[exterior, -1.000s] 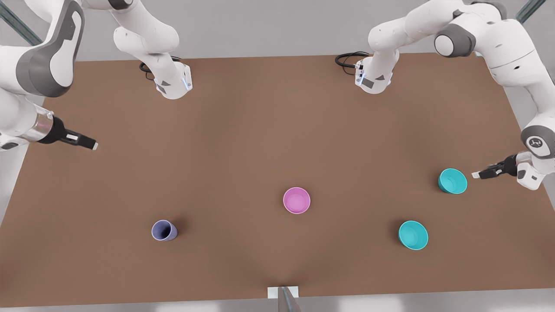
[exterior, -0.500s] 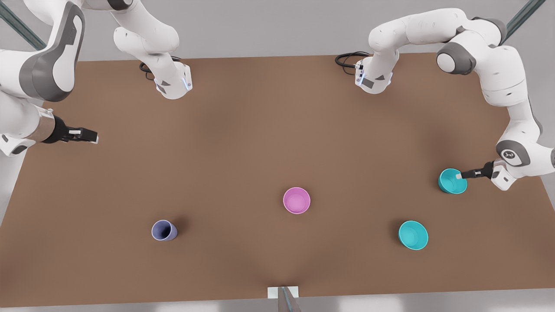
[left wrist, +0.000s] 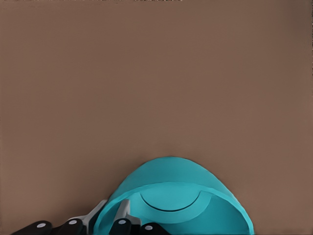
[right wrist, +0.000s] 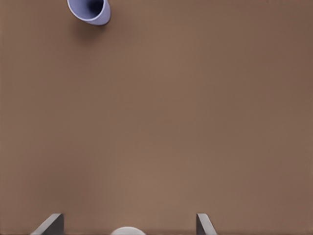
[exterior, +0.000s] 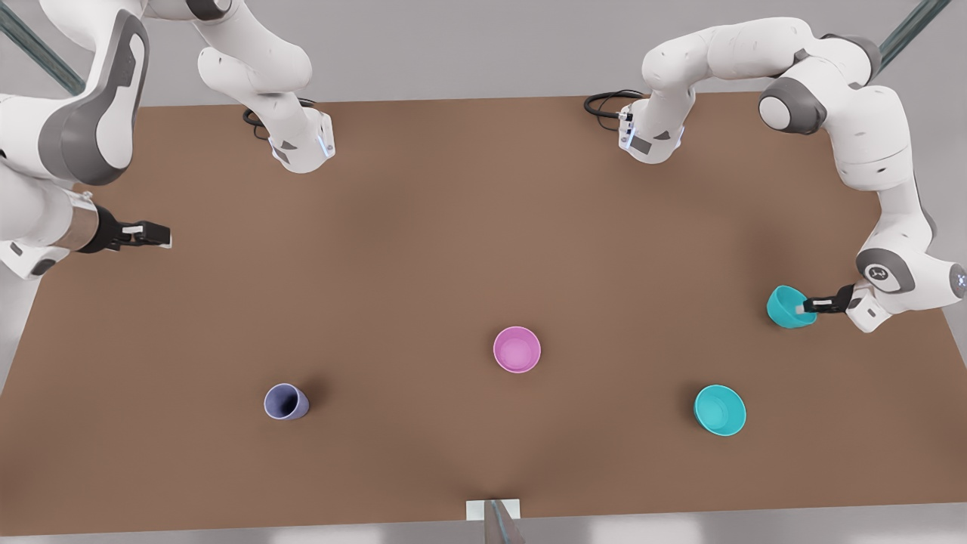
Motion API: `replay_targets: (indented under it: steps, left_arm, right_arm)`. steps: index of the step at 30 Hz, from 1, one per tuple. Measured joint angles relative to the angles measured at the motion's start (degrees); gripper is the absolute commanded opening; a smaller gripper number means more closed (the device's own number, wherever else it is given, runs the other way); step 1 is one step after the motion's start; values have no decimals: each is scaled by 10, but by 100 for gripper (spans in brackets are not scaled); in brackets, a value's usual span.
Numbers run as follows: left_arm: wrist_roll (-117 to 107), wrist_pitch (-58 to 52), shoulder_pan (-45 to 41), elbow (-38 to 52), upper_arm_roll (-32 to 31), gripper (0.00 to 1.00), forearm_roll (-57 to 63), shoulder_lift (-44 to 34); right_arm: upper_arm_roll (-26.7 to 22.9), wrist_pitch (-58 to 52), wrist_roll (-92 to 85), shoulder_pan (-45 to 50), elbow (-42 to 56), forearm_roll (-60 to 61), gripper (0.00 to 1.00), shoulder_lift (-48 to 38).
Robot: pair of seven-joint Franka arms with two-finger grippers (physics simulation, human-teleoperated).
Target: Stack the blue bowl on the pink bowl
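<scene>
Where the front view's right edge meets the brown table (exterior: 423, 249), you find the left gripper (exterior: 802, 306) closed on the rim of the blue bowl (exterior: 789, 307). The bowl is tilted, its opening turned toward the gripper, and it looks tipped up off its base. In the left wrist view you see the same blue bowl (left wrist: 171, 196) right against the gripper: one of its fingers (left wrist: 120, 218) sits inside the wall and the other outside, so the rim is pinched between them.

The pink bowl (exterior: 517, 350) stands upright near the middle of the table, well apart from the held bowl, toward the front view's left of it. A second teal bowl (exterior: 720, 409) sits upright between them but nearer the camera, apart from both.

Your right gripper (exterior: 155, 240) waits over the table at the front view's left side, holding nothing; in the right wrist view its fingers (right wrist: 49, 225) are spread wide over bare table. The purple cup (exterior: 285, 401) stands to the front view's left of the pink bowl, well clear of it, and shows far from the right gripper in the right wrist view (right wrist: 88, 11).
</scene>
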Motion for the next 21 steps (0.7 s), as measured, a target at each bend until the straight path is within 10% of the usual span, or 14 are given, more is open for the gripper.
replay_targets:
  steps: [9,13,21]
  left_arm:
    - [-33,-65,-90,1,2,21,-7,-106]
    - [-113,-141,-265,0,21,21,-3,-167]
    - [-346,-193,-450,183,-96,21,-27,-29]
  right_arm:
    - [-2,1,-19,-1,0,0,100,6]
    - [-2,1,-25,-3,-1,0,100,6]
    - [-2,1,-34,-3,-5,0,100,7]
